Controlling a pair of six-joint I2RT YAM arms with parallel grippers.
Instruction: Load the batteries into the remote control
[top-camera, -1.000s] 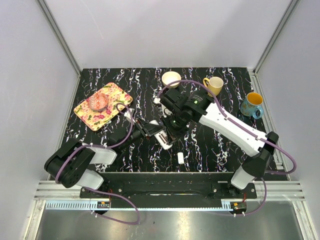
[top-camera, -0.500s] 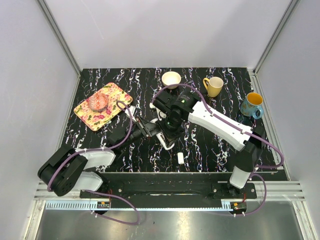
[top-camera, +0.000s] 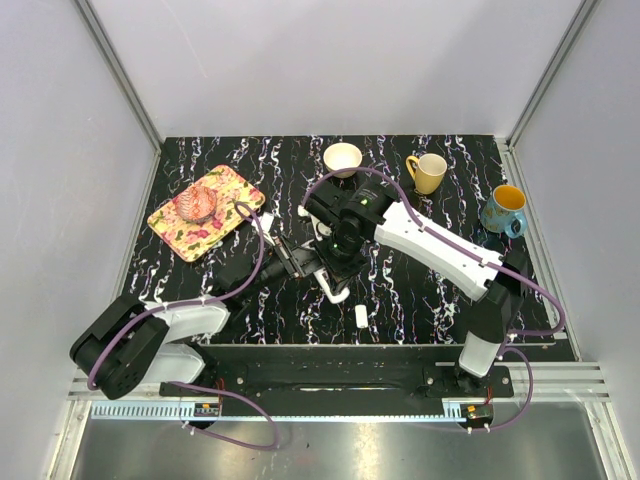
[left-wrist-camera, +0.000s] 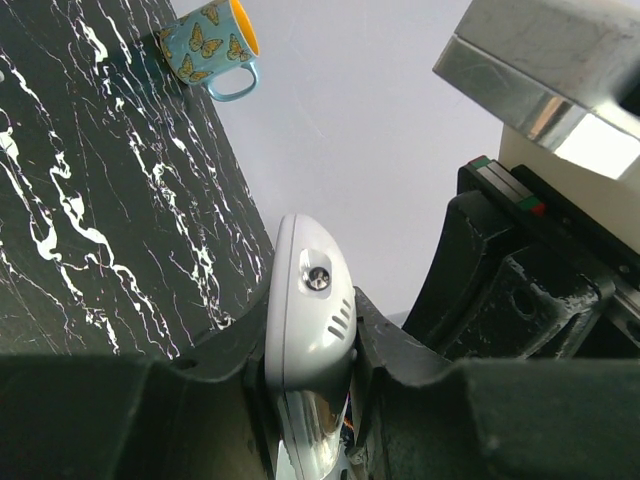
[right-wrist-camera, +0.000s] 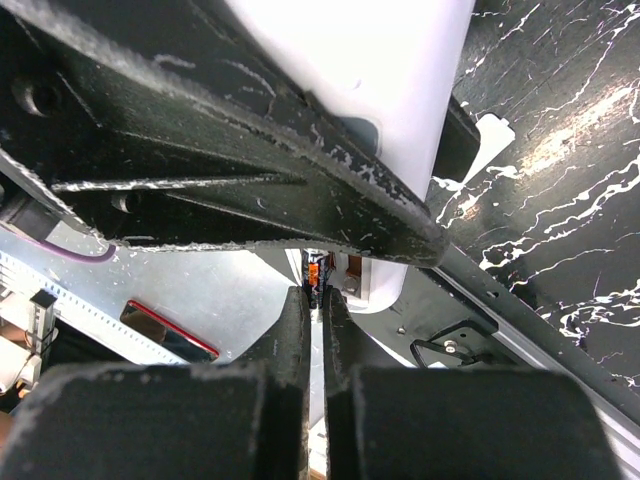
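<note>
My left gripper (top-camera: 303, 262) is shut on the remote control (top-camera: 331, 289), held above the table's middle; its white end sticks out toward the near edge. In the left wrist view the remote control (left-wrist-camera: 303, 310) stands edge-on, pinched between both fingers of the left gripper (left-wrist-camera: 310, 345). My right gripper (top-camera: 338, 260) hangs right over it, shut on a battery. In the right wrist view the right gripper (right-wrist-camera: 322, 296) has its tips slightly apart at the remote control (right-wrist-camera: 385, 275), around a small orange and dark battery (right-wrist-camera: 316, 270). One battery shows in that view.
A small white lozenge-shaped piece (top-camera: 361, 316) lies near the front edge. At the back stand a white bowl (top-camera: 343, 158), a yellow mug (top-camera: 428, 172) and a blue butterfly mug (top-camera: 503, 208). A floral tray (top-camera: 225, 190) sits at the left.
The right arm swung left and settled over the remote during the first half second, then held still. The left arm's elbow drifted slightly left. Both grippers stayed shut.
</note>
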